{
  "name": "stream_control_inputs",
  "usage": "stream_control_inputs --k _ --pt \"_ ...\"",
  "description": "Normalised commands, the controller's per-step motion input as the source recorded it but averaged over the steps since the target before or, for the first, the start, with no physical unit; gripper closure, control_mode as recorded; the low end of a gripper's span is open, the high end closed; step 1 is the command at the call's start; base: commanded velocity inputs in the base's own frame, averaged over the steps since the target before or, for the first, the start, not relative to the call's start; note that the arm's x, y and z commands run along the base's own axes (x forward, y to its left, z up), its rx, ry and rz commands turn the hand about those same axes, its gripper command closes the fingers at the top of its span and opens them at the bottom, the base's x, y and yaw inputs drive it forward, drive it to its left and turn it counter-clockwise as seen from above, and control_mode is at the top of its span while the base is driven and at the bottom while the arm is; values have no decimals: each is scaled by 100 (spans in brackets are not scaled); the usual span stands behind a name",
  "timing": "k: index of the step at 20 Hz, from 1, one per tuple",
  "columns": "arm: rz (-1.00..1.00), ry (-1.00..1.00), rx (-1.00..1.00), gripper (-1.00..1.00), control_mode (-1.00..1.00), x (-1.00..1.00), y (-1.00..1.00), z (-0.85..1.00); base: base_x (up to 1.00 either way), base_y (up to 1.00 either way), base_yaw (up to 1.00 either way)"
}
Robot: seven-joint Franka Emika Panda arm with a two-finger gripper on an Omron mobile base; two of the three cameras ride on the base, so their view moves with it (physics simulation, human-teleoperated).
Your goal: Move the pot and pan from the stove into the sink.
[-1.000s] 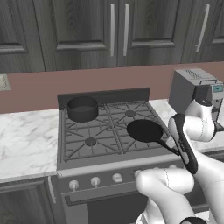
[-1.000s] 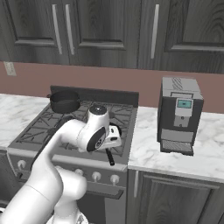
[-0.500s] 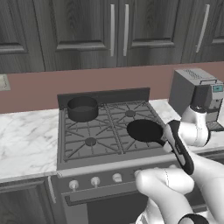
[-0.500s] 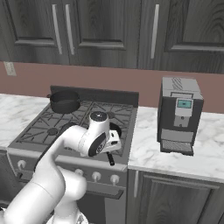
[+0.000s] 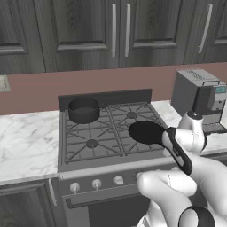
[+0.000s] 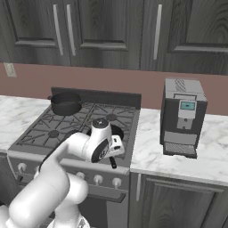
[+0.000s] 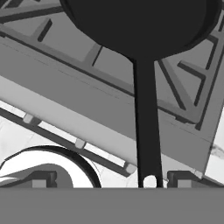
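Observation:
The pan point(image 5: 146, 132) lies on the front right burner of the stove point(image 5: 88, 146), its long handle point(image 5: 178, 154) reaching out past the stove's front edge. In the hand view my gripper point(image 7: 111, 179) is open and hovers over the far end of that handle point(image 7: 146, 131), which runs between the fingertips point(image 7: 43, 179), closer to the right one and apart from both. The pot point(image 5: 83, 109) stands on the back left burner, also seen as the pot point(image 6: 66, 103) in the right base view. The sink is out of view.
A grey coffee machine point(image 6: 183, 116) stands on the marble counter point(image 6: 191, 160) right of the stove. More marble counter point(image 5: 26, 142) lies to the left. Silver knobs point(image 5: 96, 183) line the stove front. Dark cabinets point(image 5: 119, 31) hang above.
My hand has come down and a little inward, ending low over the end of the pan's handle. Pan and pot have not moved; the jaws stayed open.

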Motion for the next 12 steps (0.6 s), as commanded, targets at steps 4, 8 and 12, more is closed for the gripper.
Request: stream_control_inputs --k 4,8,12 --pt "0 0 -1 -100 -100 17 -16 -17 0 0 0" --pt "0 -1 0 -100 -100 15 -23 -12 0 0 0" --pt "0 0 0 -100 -100 16 -20 -14 0 0 0"
